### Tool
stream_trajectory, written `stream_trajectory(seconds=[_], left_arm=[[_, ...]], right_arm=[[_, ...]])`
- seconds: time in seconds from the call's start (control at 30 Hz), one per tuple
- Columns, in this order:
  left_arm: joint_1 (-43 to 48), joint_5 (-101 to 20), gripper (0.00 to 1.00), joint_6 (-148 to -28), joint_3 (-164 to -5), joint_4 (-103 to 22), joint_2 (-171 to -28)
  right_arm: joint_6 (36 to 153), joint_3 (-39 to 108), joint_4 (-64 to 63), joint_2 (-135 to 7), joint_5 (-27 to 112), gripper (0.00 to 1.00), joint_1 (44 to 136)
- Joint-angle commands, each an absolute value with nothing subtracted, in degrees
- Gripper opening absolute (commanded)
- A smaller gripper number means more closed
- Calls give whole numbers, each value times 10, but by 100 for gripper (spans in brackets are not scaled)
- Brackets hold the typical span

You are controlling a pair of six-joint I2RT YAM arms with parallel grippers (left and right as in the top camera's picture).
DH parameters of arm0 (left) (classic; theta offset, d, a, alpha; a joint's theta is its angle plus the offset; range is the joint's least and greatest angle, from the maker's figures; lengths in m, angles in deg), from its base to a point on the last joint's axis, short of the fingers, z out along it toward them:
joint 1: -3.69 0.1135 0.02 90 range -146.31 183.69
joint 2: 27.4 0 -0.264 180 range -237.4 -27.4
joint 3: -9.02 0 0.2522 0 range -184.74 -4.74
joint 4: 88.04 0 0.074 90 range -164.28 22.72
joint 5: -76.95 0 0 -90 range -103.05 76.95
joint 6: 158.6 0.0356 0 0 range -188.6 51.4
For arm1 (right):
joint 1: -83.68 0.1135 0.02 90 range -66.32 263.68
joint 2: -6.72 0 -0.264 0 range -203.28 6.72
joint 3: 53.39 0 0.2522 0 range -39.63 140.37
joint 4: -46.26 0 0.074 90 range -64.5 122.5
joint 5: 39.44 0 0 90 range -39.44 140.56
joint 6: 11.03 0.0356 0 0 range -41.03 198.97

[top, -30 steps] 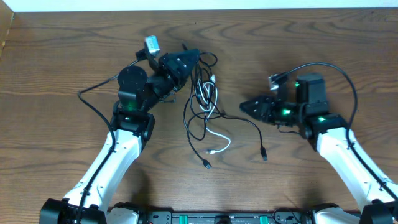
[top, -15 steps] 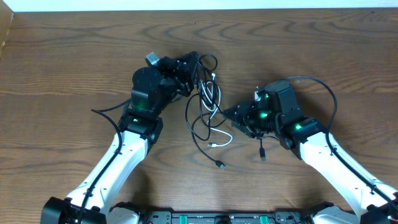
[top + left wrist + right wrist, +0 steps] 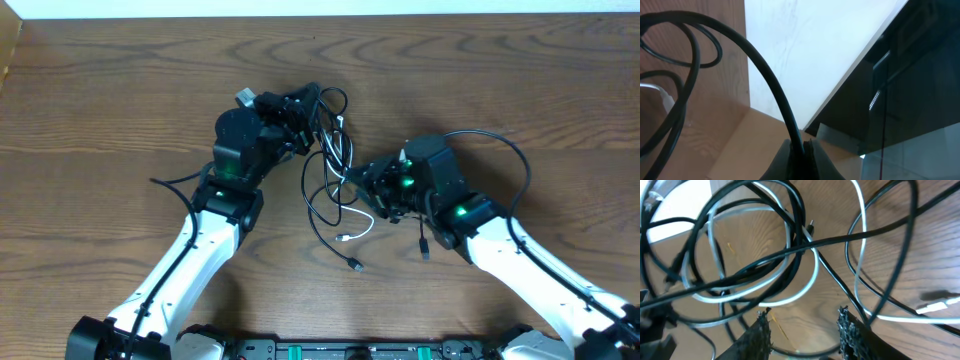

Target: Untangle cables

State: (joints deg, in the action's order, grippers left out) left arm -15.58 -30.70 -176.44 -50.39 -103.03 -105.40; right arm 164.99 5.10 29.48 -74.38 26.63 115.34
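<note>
The cables lie in one tangle mid-table: two thin black cords and a white cord looped through each other. My left gripper is at the tangle's upper left, shut on a black cable that arcs out from between its fingers. My right gripper sits at the tangle's right side, open. The loops lie just ahead of its tips, and a black strand crosses low between the fingers. Loose plug ends trail toward the front: white, black and black.
The wooden table ends in a white strip along its far edge. Each arm's own thicker black wire loops beside it, at the left and at the right.
My right arm has swung left and in, up to the tangle's right side. My left gripper has stayed about in place with its black cable, and the loops and trailing plugs lie much where they were.
</note>
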Motion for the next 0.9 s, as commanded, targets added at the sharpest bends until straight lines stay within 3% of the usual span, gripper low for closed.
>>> stream_trajectory(seconds=[0.0, 0.4, 0.87], left_arm=[[-165, -305, 8, -1769, -511, -1035, -1044], [-173, -306, 8, -1769, -511, -1035, -1045], [-173, -306, 8, -1769, -511, -1035, -1045]], right_arm=[[1688, 53, 312, -783, 280, 41, 1160], [1772, 53, 474, -885, 259, 36, 1160], [1906, 53, 477, -901, 326, 42, 1183]])
